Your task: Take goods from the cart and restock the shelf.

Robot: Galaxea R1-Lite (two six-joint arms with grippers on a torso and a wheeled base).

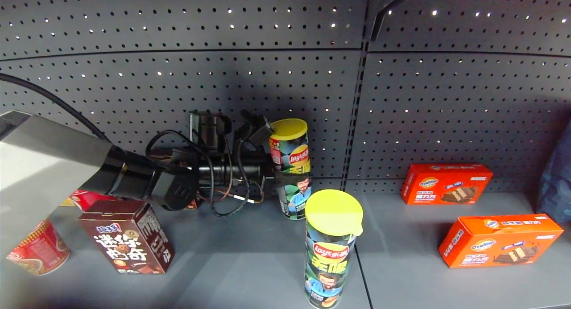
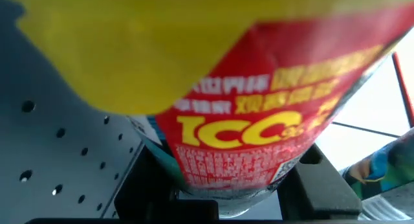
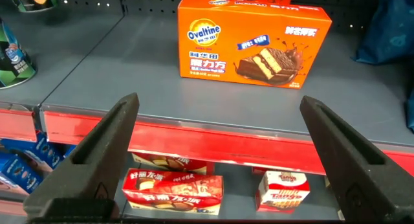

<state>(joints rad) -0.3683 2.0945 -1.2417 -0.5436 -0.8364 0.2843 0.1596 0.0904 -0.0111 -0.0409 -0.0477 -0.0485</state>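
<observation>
Near the back edge of the shelf (image 1: 232,255) the chip can (image 1: 291,153) is upright (yellow lid up), clamped by the left gripper (image 1: 290,179). The right gripper (image 3: 218,102) hangs wide open before the shelf's front edge.

A dark grey pegboard back panel (image 1: 267,68) rises behind the grey shelf (image 1: 232,260), with pinpricks of light showing through its holes. A slotted upright (image 1: 357,121) divides it left from right. A red strip (image 3: 213,143) edges the shelf's near front.
</observation>
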